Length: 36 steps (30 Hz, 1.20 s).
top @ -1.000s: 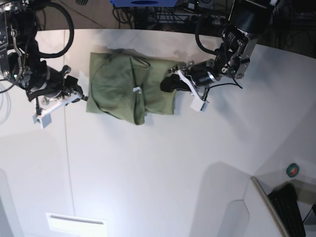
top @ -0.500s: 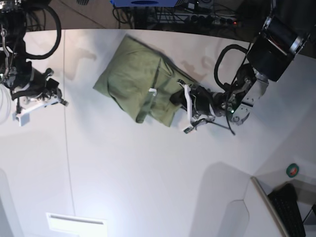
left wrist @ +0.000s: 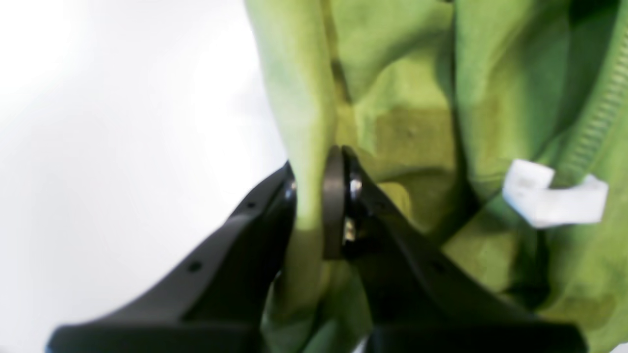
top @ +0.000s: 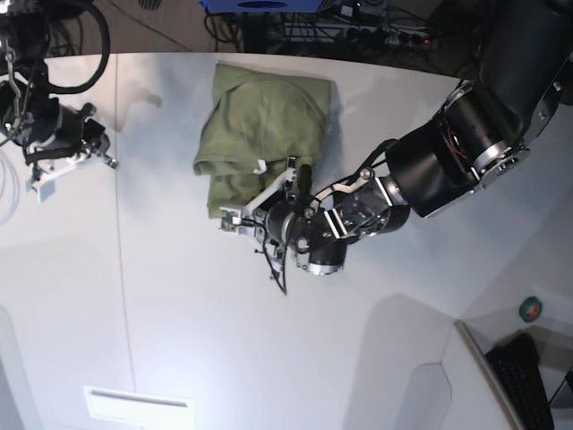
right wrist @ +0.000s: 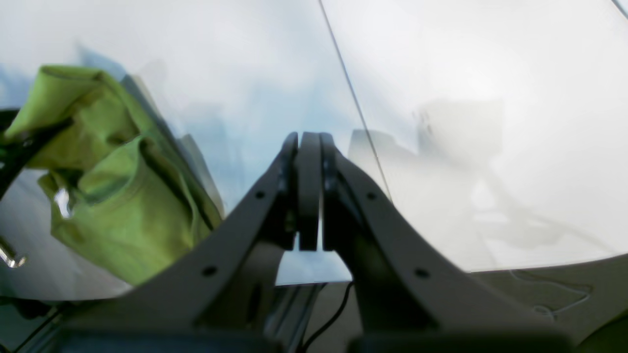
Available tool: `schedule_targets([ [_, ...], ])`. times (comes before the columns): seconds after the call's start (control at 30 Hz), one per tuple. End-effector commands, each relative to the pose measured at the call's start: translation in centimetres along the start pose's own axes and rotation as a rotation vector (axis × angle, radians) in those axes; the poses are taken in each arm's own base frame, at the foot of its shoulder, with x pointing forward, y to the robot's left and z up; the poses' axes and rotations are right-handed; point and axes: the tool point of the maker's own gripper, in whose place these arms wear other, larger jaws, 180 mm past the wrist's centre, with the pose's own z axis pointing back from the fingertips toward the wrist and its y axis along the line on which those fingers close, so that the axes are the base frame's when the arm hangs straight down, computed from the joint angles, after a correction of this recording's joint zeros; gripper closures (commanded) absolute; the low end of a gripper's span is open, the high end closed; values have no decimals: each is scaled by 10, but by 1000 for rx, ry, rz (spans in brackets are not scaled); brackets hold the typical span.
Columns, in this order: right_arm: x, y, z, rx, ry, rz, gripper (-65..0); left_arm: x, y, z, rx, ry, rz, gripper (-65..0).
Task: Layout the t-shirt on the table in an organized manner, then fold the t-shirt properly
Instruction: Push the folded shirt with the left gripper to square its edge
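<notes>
While the t-shirt (top: 265,125) is bunched into a rough folded bundle, it sits toward the far edge of the table (top: 269,340), well short of the near edge and right of the thin dark seam line (top: 121,269). Cloth is olive-green, creased, layers overlapping; not laid flat. White tag (left wrist: 552,198) shows near the ribbed neck edge in the left wrist view, also a small white fleck on the bundle's near side from the base view.

Left gripper (left wrist: 314,196) is clamped on a fold of the shirt: green cloth runs up between the two black fingers, jaws nearly together on it. From the base view the left arm (top: 430,170) reaches across from the table's right side, wrist low at the bundle's near edge, partly over the cloth.

Right gripper (right wrist: 309,191) is closed with nothing in it, fingers pressed together, bare tabletop behind them. It hangs over the far-left corner area of the table, left of the seam line, well apart from the shirt; its wrist view has the shirt off to the left and the seam running up past the fingertips.

Wrist views are blurred, finer cloth detail unreadable.

Beyond the near-right corner: a dark keyboard (top: 524,381) and a small green round item (top: 531,308), off the main surface.
</notes>
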Motion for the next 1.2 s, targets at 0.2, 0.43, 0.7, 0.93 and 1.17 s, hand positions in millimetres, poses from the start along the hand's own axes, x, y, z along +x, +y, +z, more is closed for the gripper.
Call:
schedule_targets([
  [0.2, 13, -20, 9, -34, -83, -14, 0, 28, 10, -12, -13, -32, 26, 0],
  [0.43, 12, -24, 10, -41, -85, -21, 0, 24, 10, -13, -17, -18, 37, 0],
  [0.7, 12, -22, 10, -37, -85, -22, 0, 12, 5, -15, -24, 46, 38, 0],
  [0.93, 11, -22, 10, -38, -84, -22, 0, 12, 12, -10, -10, 70, 25, 0],
  [1.17, 9, -15, 9, 1, -79, 33, 0, 26, 57, 21, 113, -58, 151, -209],
])
